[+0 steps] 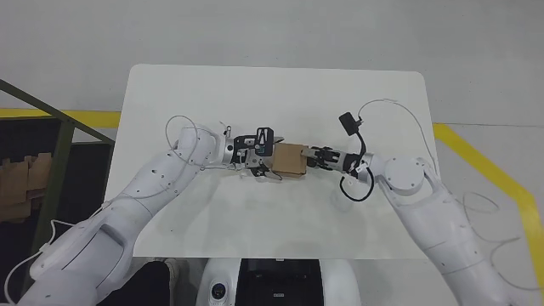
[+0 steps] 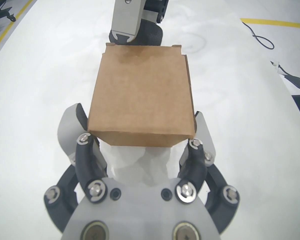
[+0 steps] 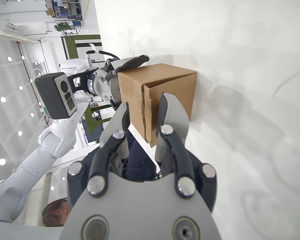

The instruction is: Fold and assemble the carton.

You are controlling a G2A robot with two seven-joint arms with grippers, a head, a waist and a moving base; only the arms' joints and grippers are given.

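Nearest the lens, the left jaws were closed on the carton (image 2: 142, 93), their two fingers (image 2: 68, 126) pressed against opposite sides of its left end. The right jaws stood part-open at the carton's right end. Their fingers (image 3: 171, 116) sat one above the other, with the edge of an end flap (image 3: 150, 118) in the gap between them and not visibly pinched.

Outward from both, the carton lay about the middle of the surface (image 1: 212, 93), between the two arms. Its underside appeared to rest on that surface.

By the look of it the job was well along. The body had been squared up into a box, its top and side panels flat and its corners crisp, and the left end looked closed. At the right end the flap stood ajar, with a dark slit showing along its edge. Pressing or tucking that end shut seemed to be what was left.

Counted: one carton, two sets of jaws with two fingers each, and one surface.
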